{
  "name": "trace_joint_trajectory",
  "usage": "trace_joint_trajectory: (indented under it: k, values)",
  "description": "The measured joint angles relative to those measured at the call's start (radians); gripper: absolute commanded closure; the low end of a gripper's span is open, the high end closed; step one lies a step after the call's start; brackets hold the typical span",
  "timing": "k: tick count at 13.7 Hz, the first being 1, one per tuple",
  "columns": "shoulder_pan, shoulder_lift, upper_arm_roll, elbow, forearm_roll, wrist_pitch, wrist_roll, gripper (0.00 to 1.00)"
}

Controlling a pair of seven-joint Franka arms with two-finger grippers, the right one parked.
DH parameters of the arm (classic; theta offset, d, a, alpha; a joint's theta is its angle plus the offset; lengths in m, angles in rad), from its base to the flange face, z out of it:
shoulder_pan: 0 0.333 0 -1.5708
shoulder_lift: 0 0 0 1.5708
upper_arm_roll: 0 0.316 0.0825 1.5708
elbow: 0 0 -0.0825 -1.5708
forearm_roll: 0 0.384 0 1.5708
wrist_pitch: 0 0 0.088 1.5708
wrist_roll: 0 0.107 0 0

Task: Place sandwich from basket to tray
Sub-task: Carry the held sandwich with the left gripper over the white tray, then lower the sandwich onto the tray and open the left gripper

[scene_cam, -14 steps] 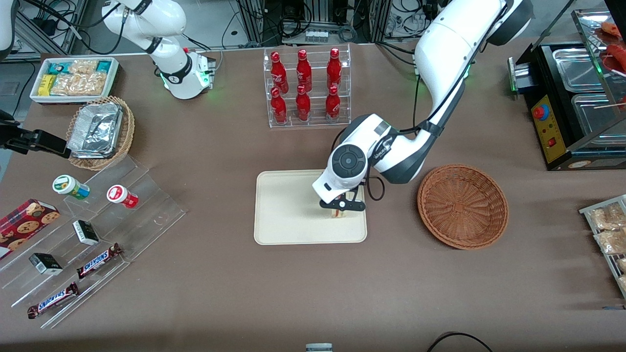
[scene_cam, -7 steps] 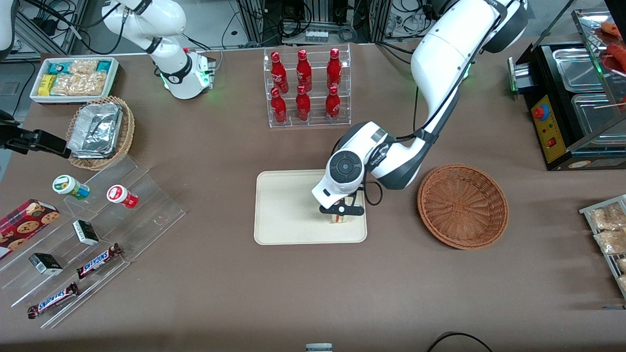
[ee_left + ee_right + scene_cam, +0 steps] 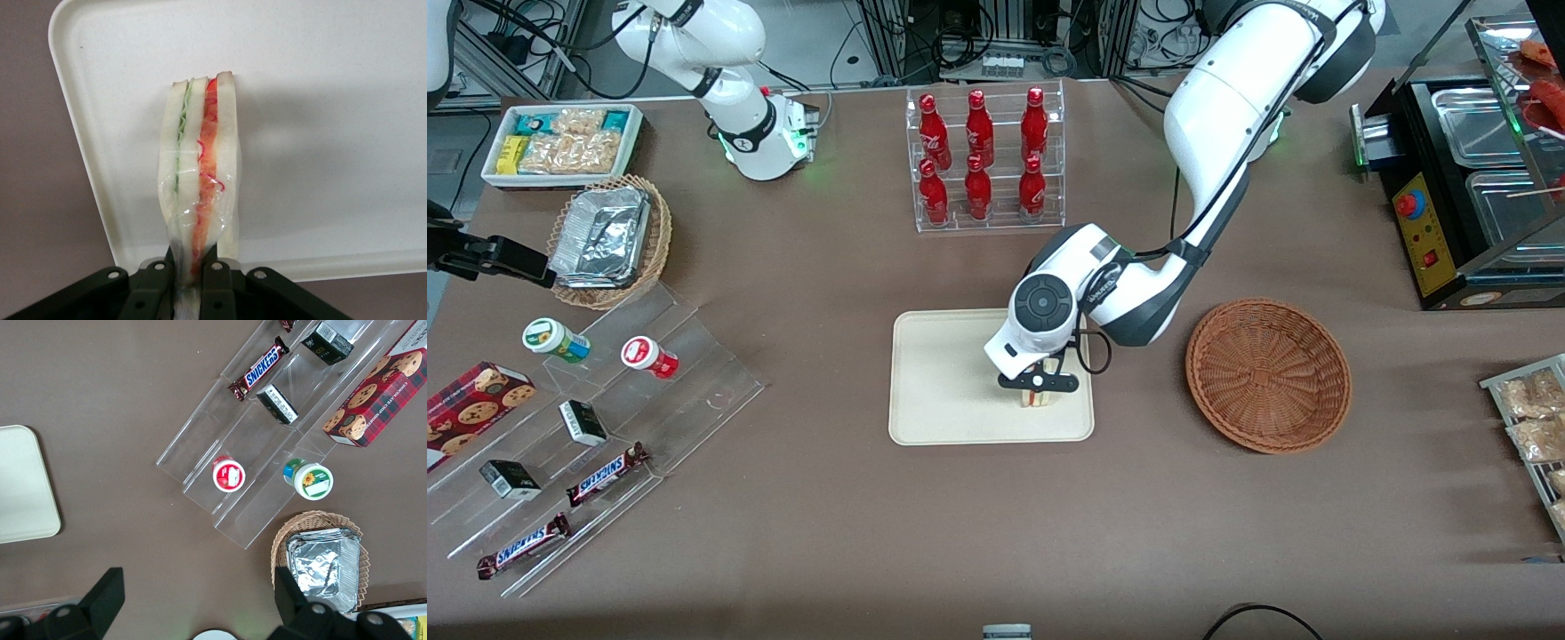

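Observation:
The sandwich [image 3: 1035, 399] is a wrapped wedge of pale bread with green, orange and red layers [image 3: 200, 167]. My left gripper [image 3: 1037, 384] is shut on one end of it [image 3: 189, 267], holding it on edge over the cream tray [image 3: 951, 391], near the tray's end closest to the basket. Whether the sandwich touches the tray surface [image 3: 320, 100] I cannot tell. The reddish-brown wicker basket [image 3: 1267, 373] sits empty beside the tray, toward the working arm's end of the table.
A clear rack of red bottles [image 3: 985, 160] stands farther from the front camera than the tray. Toward the parked arm's end are a stepped acrylic shelf [image 3: 694, 373] with snacks, a tan wicker basket of foil containers [image 3: 609, 240] and a white bin [image 3: 560, 142].
My gripper has lowered a little toward the tray, still carrying the sandwich. The basket has not moved.

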State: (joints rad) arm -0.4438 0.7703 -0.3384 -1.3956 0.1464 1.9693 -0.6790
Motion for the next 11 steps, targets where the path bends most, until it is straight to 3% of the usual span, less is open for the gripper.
trace_joint_trajectory:
  k: [2,3,11]
  values:
    - [-0.008,0.005,0.0,0.0,0.013,0.002,-0.002,0.23]
    - [-0.011,0.006,0.0,0.0,0.014,0.002,-0.004,0.0]
    - [-0.011,0.003,0.001,0.058,0.019,0.002,-0.056,0.0]
